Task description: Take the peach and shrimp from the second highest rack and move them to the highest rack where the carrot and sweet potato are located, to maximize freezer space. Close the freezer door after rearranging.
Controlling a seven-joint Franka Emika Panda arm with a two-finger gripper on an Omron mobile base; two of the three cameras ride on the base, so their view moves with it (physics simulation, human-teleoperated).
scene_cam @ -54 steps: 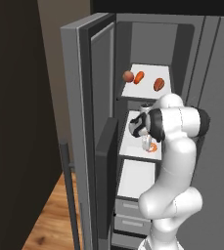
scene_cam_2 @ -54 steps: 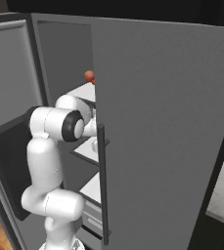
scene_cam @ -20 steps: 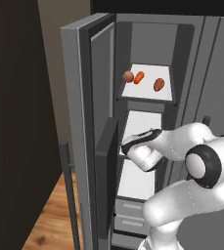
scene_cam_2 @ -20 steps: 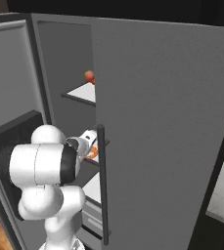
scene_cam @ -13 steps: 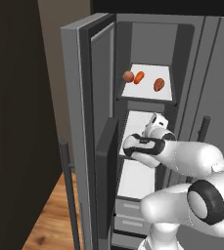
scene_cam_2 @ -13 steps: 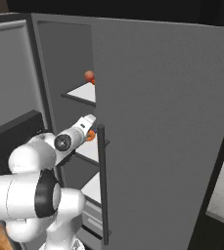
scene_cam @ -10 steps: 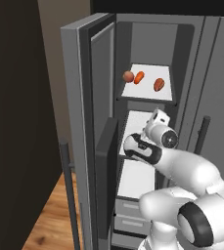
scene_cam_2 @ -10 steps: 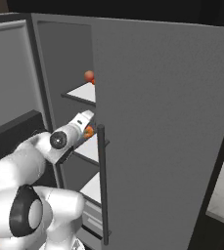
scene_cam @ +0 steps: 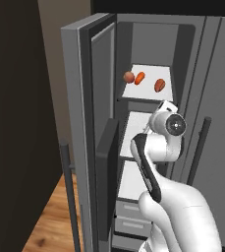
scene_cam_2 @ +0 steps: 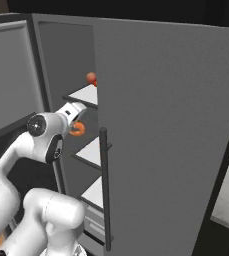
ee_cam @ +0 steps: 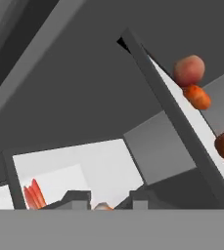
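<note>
Right base view: the gripper (scene_cam_2: 76, 125) clenches the orange shrimp (scene_cam_2: 77, 130) between the two upper racks, the highest rack (scene_cam: 148, 83) just above it, already holding peach (scene_cam: 128, 77), carrot (scene_cam: 140, 78) and sweet potato (scene_cam: 159, 85).
</note>
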